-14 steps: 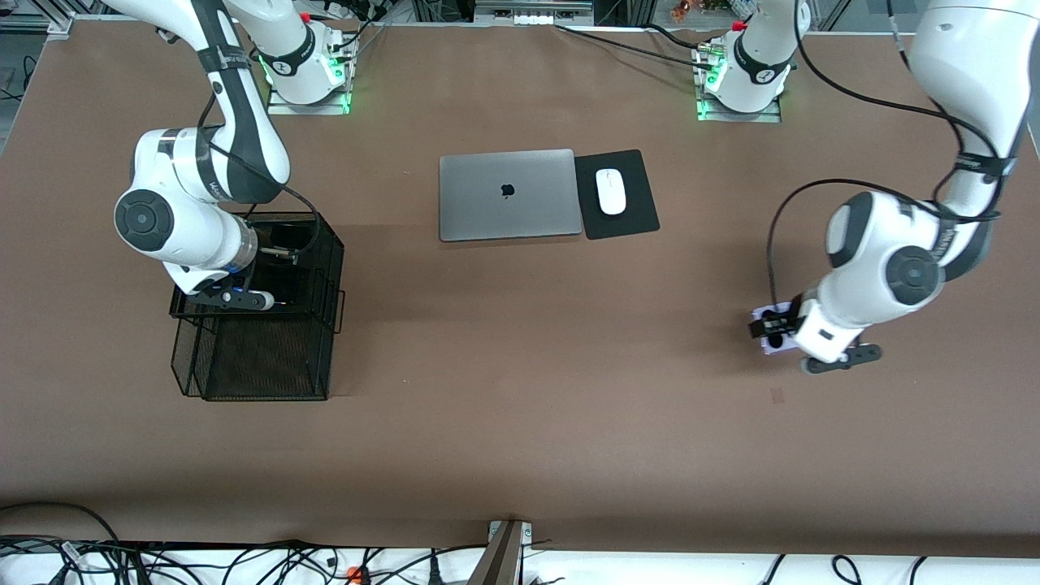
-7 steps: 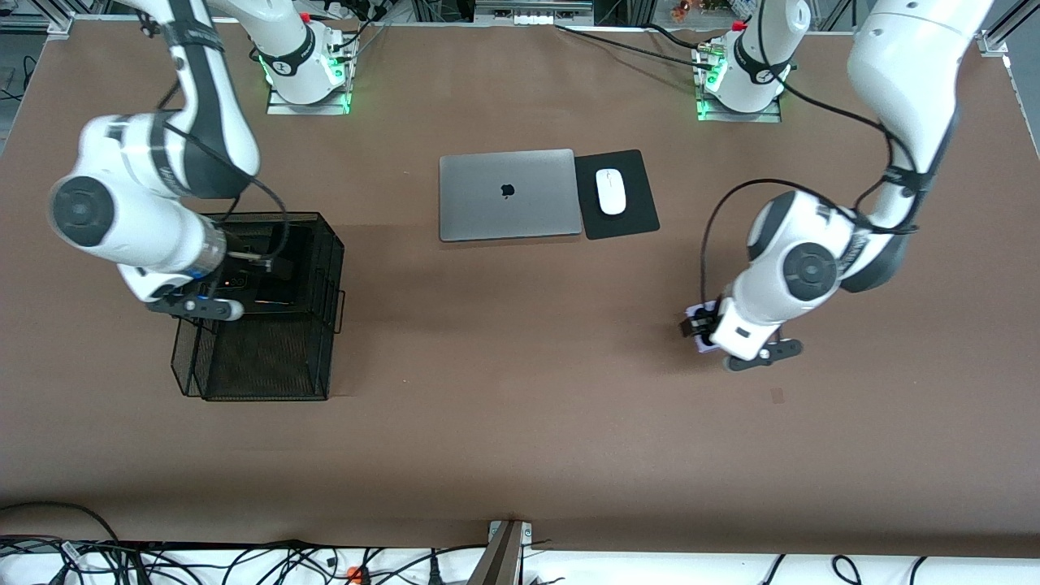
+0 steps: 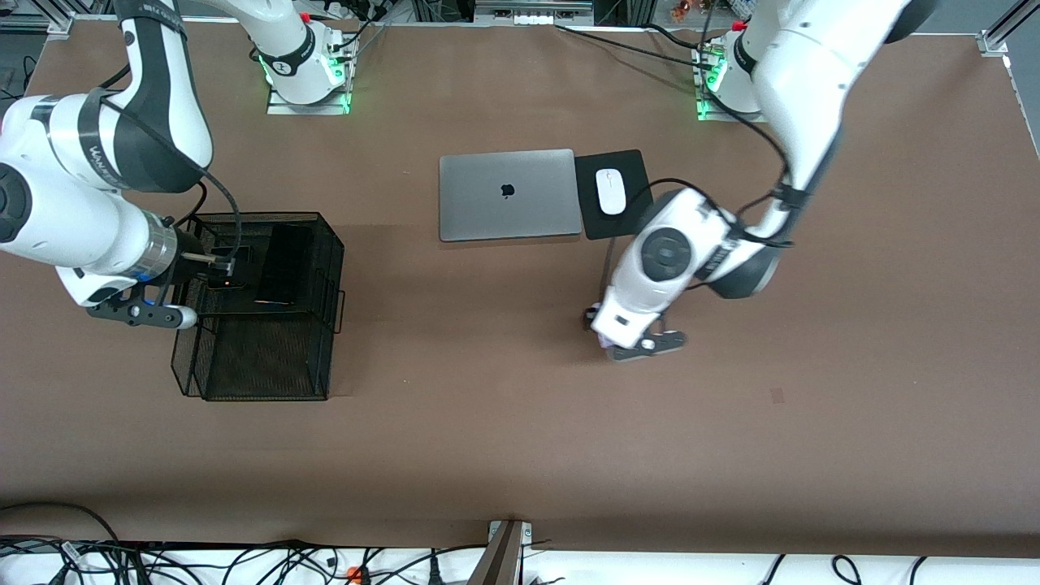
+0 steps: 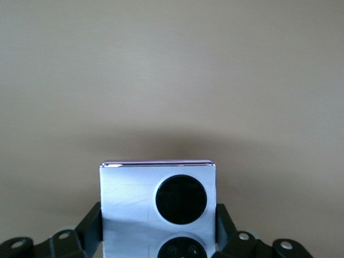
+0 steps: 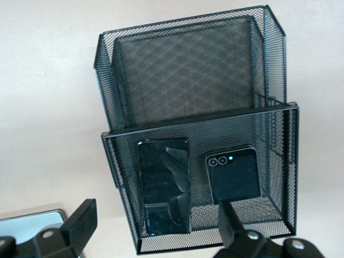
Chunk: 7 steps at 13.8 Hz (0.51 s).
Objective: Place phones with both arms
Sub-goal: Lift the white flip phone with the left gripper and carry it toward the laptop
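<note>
The black mesh organizer (image 3: 268, 325) stands on the brown worktop (image 3: 487, 439) toward the right arm's end, and serves here as the landmark.

Two phones lie in its compartment farther from the front camera: the long black slab phone (image 5: 164, 185) and, beside it, the small squarish black flip phone (image 5: 235, 173) with two lenses at one corner. They lie side by side, apart from each other. The organizer's nearer compartment (image 5: 185, 70) shows only mesh.

The right hand (image 5: 156, 228) hangs over the organizer's edge at the right arm's end, its fingers (image 5: 80, 217) spread wide and holding nothing.

The left hand (image 4: 158, 236) is over bare worktop well away from the organizer, toward the left arm's end, lower in the front view than the black mouse pad (image 3: 616, 193). Its fingers (image 4: 91, 226) press both side edges of the lilac-white flip phone (image 4: 158, 207), which shows one large black lens and part of a second one.

Also away from the organizer, toward the table's middle, lies a closed grey laptop (image 3: 509, 194), with a white mouse (image 3: 611, 191) on the pad just beside it.
</note>
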Available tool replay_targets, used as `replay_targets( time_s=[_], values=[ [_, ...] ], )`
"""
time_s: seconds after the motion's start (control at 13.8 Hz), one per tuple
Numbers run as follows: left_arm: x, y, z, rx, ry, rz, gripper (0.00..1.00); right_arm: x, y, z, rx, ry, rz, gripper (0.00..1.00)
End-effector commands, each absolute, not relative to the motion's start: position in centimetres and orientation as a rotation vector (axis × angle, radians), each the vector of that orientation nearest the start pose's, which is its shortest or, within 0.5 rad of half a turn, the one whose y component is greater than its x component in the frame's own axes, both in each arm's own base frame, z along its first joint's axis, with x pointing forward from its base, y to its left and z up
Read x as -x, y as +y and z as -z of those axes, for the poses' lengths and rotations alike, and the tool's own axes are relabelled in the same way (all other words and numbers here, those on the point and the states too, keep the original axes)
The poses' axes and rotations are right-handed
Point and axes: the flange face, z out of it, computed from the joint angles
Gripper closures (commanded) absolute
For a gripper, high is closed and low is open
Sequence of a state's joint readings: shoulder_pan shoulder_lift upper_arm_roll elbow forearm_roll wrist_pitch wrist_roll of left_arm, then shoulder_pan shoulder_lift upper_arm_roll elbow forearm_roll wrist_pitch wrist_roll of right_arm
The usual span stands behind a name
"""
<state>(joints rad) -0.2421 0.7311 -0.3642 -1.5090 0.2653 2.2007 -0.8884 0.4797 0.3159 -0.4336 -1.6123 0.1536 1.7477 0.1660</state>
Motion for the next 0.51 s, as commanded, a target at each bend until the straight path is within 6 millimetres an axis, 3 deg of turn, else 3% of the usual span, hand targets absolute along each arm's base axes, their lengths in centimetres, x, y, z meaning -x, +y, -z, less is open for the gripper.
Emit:
replay_targets(
  time_s=[0.0,0.29,0.43],
  values=[
    [-61.8,-41.2,-24.7,3.133,-0.236,0.089,1.00,-63.2,6.9,-44.6,3.109,0.231,-0.258,0.00],
    [-60.0,-48.1,-23.0,3.161,-0.028,0.149,1.00,-63.2,6.9,-44.6,3.110,0.223,-0.253,0.00],
    [-59.5,-49.1,-22.6,3.149,0.026,0.166,0.95,-63.2,6.9,-44.7,3.110,0.225,-0.250,0.00]
  ],
)
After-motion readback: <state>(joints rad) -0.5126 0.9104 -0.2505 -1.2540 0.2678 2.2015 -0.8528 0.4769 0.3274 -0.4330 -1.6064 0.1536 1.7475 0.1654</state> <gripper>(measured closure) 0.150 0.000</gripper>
